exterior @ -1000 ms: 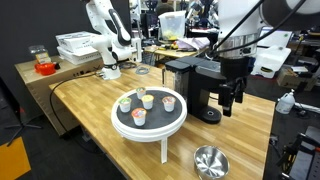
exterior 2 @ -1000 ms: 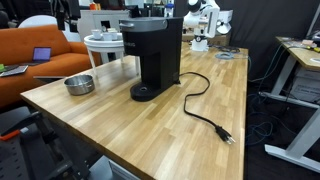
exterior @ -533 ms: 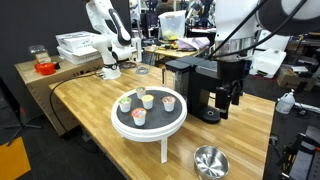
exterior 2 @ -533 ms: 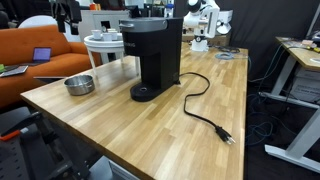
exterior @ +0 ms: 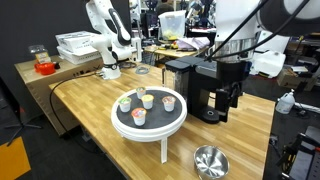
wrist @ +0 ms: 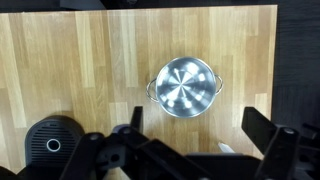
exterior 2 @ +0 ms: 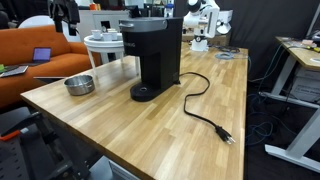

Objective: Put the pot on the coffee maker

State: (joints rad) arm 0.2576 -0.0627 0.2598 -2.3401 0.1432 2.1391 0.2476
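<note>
No writing, label, brand mark or number can be read in any view.

Coffee maker (exterior 2: 152,55), mid counter (exterior 2: 150,125), towards the far edge: the front and side show as plain black. Any marking there is too small to tell.

White boxes (exterior: 78,45), stacked in the background of an exterior view: any print on them is too blurred to read.
</note>
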